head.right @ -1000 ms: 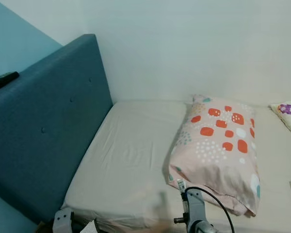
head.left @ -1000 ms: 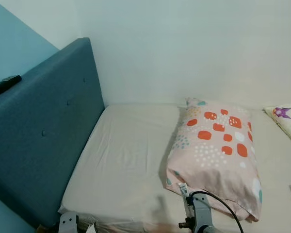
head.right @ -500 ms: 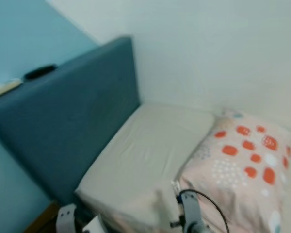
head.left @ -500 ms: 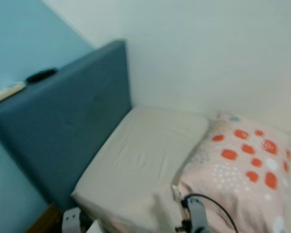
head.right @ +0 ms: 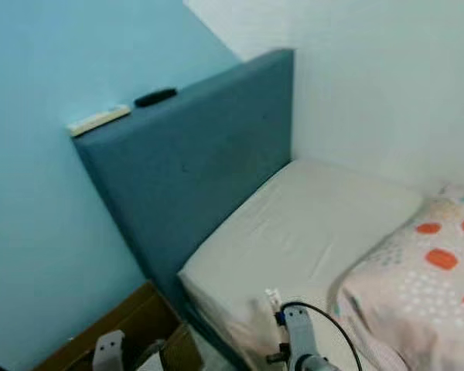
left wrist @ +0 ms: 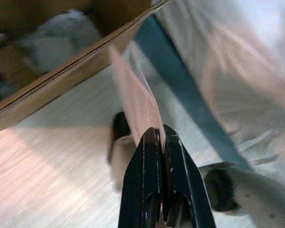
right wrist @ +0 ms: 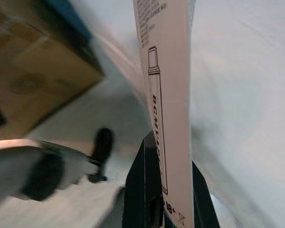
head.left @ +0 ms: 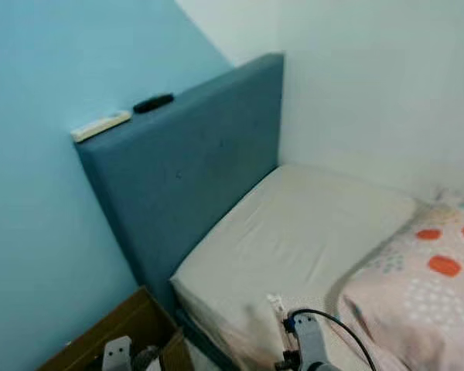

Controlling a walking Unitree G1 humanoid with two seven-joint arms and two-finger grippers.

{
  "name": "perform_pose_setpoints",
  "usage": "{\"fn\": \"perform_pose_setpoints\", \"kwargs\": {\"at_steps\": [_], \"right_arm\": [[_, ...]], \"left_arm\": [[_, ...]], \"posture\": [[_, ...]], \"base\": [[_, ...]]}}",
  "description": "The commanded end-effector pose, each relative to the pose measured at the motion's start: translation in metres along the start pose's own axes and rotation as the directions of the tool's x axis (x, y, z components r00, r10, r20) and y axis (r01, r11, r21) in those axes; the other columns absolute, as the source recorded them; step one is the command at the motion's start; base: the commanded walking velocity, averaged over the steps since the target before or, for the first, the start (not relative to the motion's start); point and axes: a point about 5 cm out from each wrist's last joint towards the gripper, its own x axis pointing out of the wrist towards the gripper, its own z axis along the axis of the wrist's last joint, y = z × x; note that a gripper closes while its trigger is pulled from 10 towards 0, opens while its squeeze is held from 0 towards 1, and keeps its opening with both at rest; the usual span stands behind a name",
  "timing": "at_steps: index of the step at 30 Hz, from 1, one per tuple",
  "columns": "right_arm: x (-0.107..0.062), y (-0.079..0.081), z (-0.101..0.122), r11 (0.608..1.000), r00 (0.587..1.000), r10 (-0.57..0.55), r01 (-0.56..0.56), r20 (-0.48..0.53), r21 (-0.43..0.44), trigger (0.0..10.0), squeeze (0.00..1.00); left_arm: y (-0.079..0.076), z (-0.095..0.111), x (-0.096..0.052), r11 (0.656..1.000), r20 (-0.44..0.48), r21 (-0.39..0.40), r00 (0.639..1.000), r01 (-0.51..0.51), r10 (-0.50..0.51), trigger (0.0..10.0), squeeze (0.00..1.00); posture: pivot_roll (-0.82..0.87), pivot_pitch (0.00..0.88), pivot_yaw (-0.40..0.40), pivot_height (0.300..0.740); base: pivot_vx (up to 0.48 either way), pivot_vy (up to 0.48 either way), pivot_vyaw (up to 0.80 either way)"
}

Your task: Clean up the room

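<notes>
Packaging in the form of a narrow white printed box [right wrist: 164, 90], with small text and a drawing of a tube on its face, stands clamped between the two black fingers of the right gripper [right wrist: 164, 190]. It rises upright from that gripper, above the edge of the bed [head.left: 309, 232], and its top peeks out as a small white tab above the right arm [head.left: 305, 348] at the bottom of the head views.

The left gripper [left wrist: 161, 142] has its fingers pressed together on a thin pinkish sheet [left wrist: 135, 99], blurred, whose kind cannot be told. It hangs over pale wood-look floor [left wrist: 52, 171], just beside the corner of a brown cardboard box [head.left: 131, 332] that sits on the floor at the foot of the headboard.

Ahead lies the bed with a plain cream sheet. A teal upholstered headboard [head.left: 193, 162] stands along its left side, against a light blue wall [head.left: 54, 139]. On top of the headboard rest a white remote [head.left: 100, 126] and, just beyond it, a black remote [head.left: 153, 102], near each other but apart. At the right edge lies a pink pillow [head.left: 429, 294] with orange patches and white dots, flat on the sheet. A white wall [head.left: 379, 85] runs behind the bed.
</notes>
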Motion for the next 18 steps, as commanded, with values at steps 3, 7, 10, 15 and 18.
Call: {"fn": "perform_pose_setpoints", "kwargs": {"at_steps": [3, 7, 10, 15, 18], "right_arm": [[0.0015, 0.0043, 0.0032, 1.000, 1.000, 0.017, -0.017, 0.007, -0.023, 10.0, 0.00], [0.0014, 0.0050, 0.0027, 1.000, 1.000, 0.023, -0.023, 0.009, -0.021, 10.0, 0.00], [0.0015, 0.0052, 0.0029, 0.999, 1.000, 0.026, -0.026, 0.011, -0.021, 10.0, 0.00], [0.0015, 0.0051, 0.0036, 1.000, 1.000, 0.026, -0.025, 0.017, -0.014, 10.0, 0.00], [0.0012, 0.0044, 0.0034, 1.000, 1.000, 0.024, -0.024, 0.019, -0.010, 10.0, 0.00]], "left_arm": [[0.0059, -0.0033, -0.0020, 1.000, -0.012, -0.001, 1.000, -0.019, 0.018, 10.0, 0.00], [0.0061, -0.0046, -0.0022, 1.000, -0.014, -0.003, 1.000, -0.019, 0.019, 10.0, 0.00], [0.0059, -0.0050, -0.0023, 1.000, -0.014, -0.006, 1.000, -0.018, 0.018, 10.0, 0.00], [0.0046, -0.0045, -0.0019, 1.000, -0.010, -0.012, 1.000, -0.012, 0.012, 10.0, 0.00], [0.0023, -0.0025, -0.0010, 1.000, -0.003, -0.018, 1.000, -0.006, 0.006, 10.0, 0.00]], "posture": [[-0.07, 0.000, 0.011, 0.710], [-0.07, 0.000, 0.010, 0.710], [-0.07, 0.000, 0.007, 0.710], [-0.07, 0.000, 0.005, 0.710], [-0.07, 0.000, 0.003, 0.710]], "base": [[0.000, 0.000, 0.80], [0.000, 0.000, 0.80], [0.000, 0.000, 0.79], [0.000, 0.000, 0.79], [0.000, 0.000, 0.79]]}}
